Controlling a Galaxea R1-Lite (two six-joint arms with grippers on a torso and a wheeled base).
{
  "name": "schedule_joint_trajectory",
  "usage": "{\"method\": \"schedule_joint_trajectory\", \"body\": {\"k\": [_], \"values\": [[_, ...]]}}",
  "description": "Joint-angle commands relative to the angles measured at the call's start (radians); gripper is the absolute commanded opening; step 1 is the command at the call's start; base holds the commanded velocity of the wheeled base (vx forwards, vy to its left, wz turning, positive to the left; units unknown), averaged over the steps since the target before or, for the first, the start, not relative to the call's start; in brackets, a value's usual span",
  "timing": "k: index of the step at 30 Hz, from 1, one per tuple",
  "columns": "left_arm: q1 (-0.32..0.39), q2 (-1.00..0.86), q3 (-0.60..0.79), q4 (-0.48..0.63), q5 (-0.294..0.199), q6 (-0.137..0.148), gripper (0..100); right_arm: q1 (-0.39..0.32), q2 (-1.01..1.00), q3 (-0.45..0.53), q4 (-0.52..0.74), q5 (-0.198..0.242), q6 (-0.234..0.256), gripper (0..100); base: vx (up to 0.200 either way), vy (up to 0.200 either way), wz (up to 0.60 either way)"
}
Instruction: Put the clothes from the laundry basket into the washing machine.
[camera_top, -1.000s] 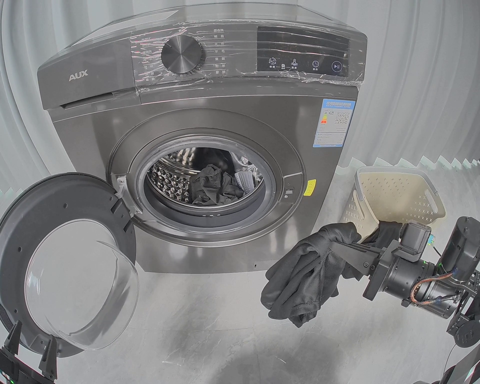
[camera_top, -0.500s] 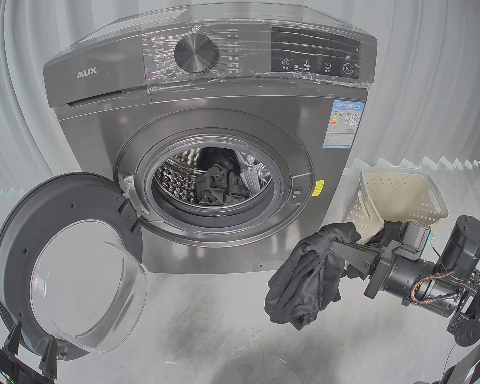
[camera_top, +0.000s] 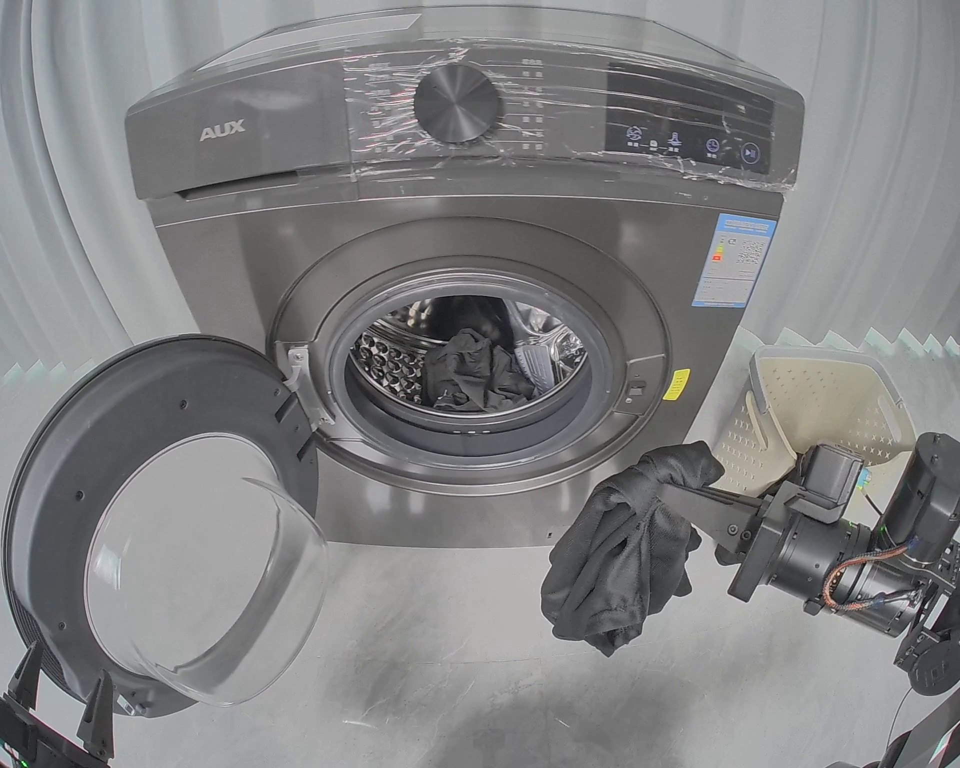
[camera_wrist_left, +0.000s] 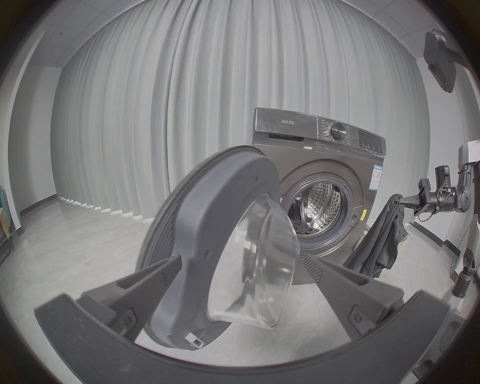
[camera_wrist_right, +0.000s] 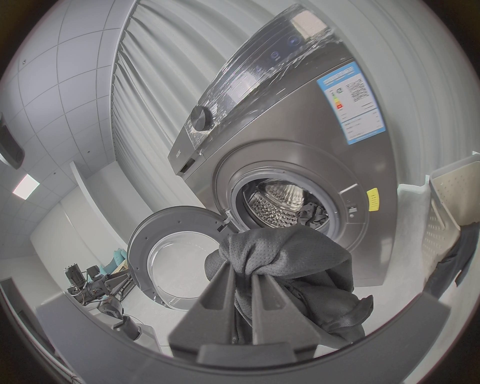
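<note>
The head view looks forward and down from above, close on the washing machine, with the right gripper low at the right. The left wrist view sits low behind the left gripper, facing the door just ahead and the machine beyond. The right wrist view looks along its gripper at the drum mouth, nearer. All share the machine front, door and dark garment

A pale pleated curtain lines the walls. The floor is glossy grey. A lit panel sits in the tiled ceiling.
</note>
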Motion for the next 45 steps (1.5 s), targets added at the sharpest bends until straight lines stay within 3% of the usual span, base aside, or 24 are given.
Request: {"method": "schedule_joint_trajectory", "body": {"k": [1, 5, 11, 13, 16, 18, 21, 25, 27, 28, 30, 31, 32, 34, 35, 36, 38, 39, 41, 45], "values": [[0.000, -0.017, 0.012, 0.000, 0.000, 0.000, 100, 0.001, 0.000, 0.000, 0.000, 0.000, 0.000, 0, 0.000, 0.000, 0.00], [0.000, -0.017, 0.012, 0.000, 0.000, 0.000, 100, 0.002, 0.000, -0.001, -0.001, -0.003, -0.004, 0, 0.000, 0.000, 0.00], [0.000, -0.017, 0.012, 0.000, 0.000, 0.004, 100, 0.016, 0.000, 0.008, -0.003, -0.029, -0.086, 0, 0.000, 0.000, 0.00], [0.000, -0.017, 0.012, 0.000, 0.000, 0.006, 100, 0.053, -0.002, 0.010, -0.004, -0.099, -0.116, 0, 0.000, 0.000, 0.00], [0.000, -0.017, 0.012, -0.002, 0.000, 0.006, 100, 0.108, 0.003, 0.013, -0.004, -0.274, -0.161, 0, 0.000, 0.000, 0.00], [0.000, -0.017, 0.012, -0.002, 0.000, 0.007, 100, 0.156, 0.012, 0.004, -0.004, -0.352, -0.167, 0, 0.000, 0.000, 0.00], [0.003, -0.017, 0.015, -0.005, -0.004, 0.011, 100, 0.183, 0.039, -0.015, -0.008, -0.391, -0.162, 0, 0.000, 0.000, 0.00], [0.003, -0.017, 0.016, -0.010, -0.007, 0.017, 100, 0.182, 0.066, -0.030, -0.034, -0.399, -0.164, 0, 0.000, 0.000, 0.00], [0.005, -0.017, -0.054, -0.036, -0.012, 0.012, 100, 0.189, 0.072, -0.041, -0.049, -0.400, -0.170, 0, 0.000, 0.000, 0.00], [-0.006, -0.003, -0.163, -0.029, -0.046, 0.012, 100, 0.197, 0.085, -0.058, -0.049, -0.403, -0.170, 0, 0.000, 0.000, 0.00], [-0.020, 0.057, -0.232, -0.003, -0.138, 0.012, 100, 0.202, 0.107, -0.082, -0.050, -0.411, -0.170, 0, 0.000, 0.000, 0.00], [-0.023, 0.064, -0.237, 0.001, -0.155, 0.014, 100, 0.205, 0.110, -0.085, -0.050, -0.412, -0.170, 0, 0.000, 0.000, 0.00], [-0.038, 0.111, -0.246, 0.013, -0.256, 0.015, 100, 0.222, 0.127, -0.107, -0.050, -0.422, -0.170, 0, 0.000, 0.000, 0.00], [-0.040, 0.120, -0.246, 0.013, -0.277, 0.015, 100, 0.223, 0.130, -0.111, -0.050, -0.422, -0.170, 0, 0.000, 0.000, 0.00], [-0.041, 0.275, -0.242, 0.004, -0.474, 0.026, 100, 0.231, 0.165, -0.148, -0.052, -0.426, -0.170, 0, 0.000, 0.000, 0.00], [-0.038, 0.338, -0.248, -0.005, -0.517, 0.027, 100, 0.231, 0.179, -0.162, -0.054, -0.426, -0.170, 0, 0.000, 0.000, 0.00], [-0.044, 0.473, -0.255, -0.071, -0.567, 0.038, 100, 0.232, 0.204, -0.194, -0.061, -0.426, -0.170, 0, 0.000, 0.000, 0.00], [-0.050, 0.503, -0.257, -0.095, -0.570, 0.043, 100, 0.234, 0.208, -0.200, -0.067, -0.426, -0.170, 0, 0.000, 0.000, 0.00], [-0.097, 0.686, -0.254, -0.252, -0.590, 0.063, 100, 0.264, 0.222, -0.248, -0.097, -0.425, -0.172, 0, 0.000, 0.000, 0.00], [-0.235, 0.911, -0.252, -0.445, -0.596, 0.063, 100, 0.269, 0.239, -0.308, -0.101, -0.411, -0.172, 0, 0.000, 0.000, 0.00]]}}
